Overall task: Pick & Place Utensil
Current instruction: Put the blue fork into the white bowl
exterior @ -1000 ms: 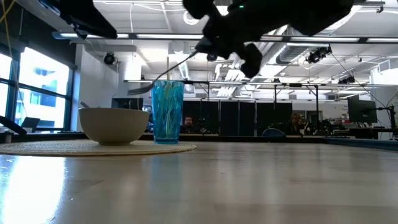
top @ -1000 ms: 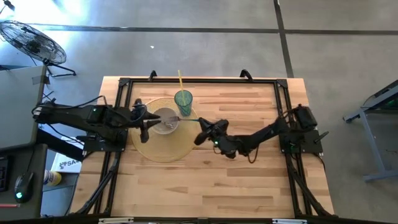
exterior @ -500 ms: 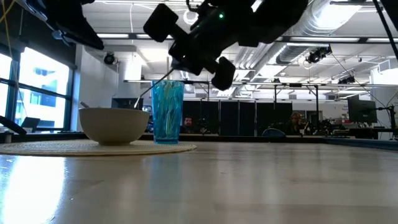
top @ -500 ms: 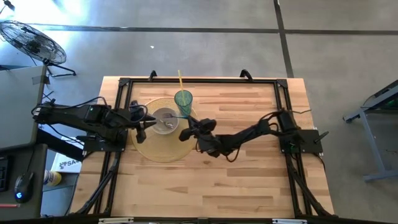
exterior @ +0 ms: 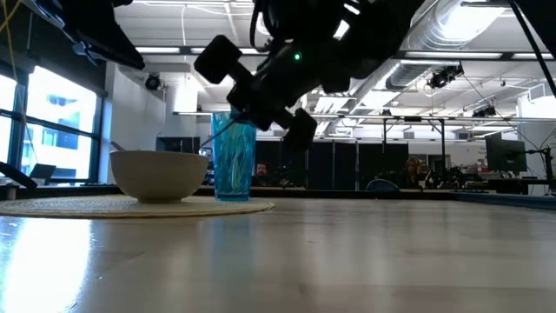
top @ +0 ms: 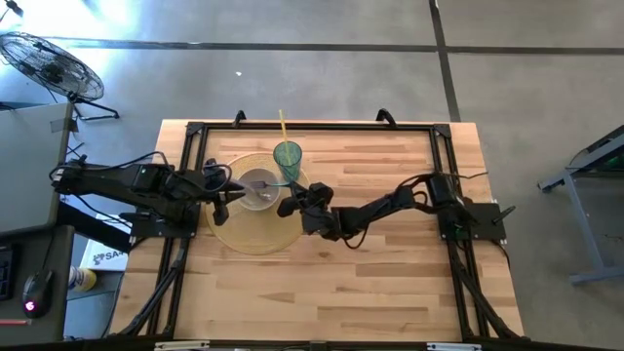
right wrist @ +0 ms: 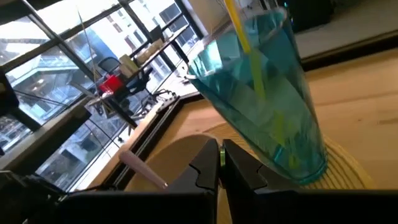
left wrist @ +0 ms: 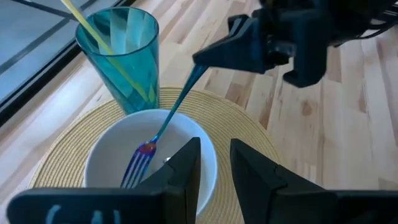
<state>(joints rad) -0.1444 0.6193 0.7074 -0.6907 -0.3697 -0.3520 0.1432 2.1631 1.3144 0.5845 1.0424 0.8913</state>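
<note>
Fork (left wrist: 163, 124): your right pincer (top: 290, 206) is clamped on its blue handle; the tines dip into the white bowl (top: 259, 188).
Left wrist view: you see the tines low inside the bowl; overhead they are visible too.
Bowl: on the round woven mat (top: 250, 230), just beside the teal cup (top: 287, 159) with a yellow straw (top: 283, 125).
Left pincer (top: 230, 194): fingers apart, well above the bowl's rim.

We scan for lettering and find just one scrap: on a white box (top: 97, 256) on the floor beside the tabletop's (top: 390, 283) left edge, dark letters begin "SA", the remainder hidden. Nothing else reads.
</note>
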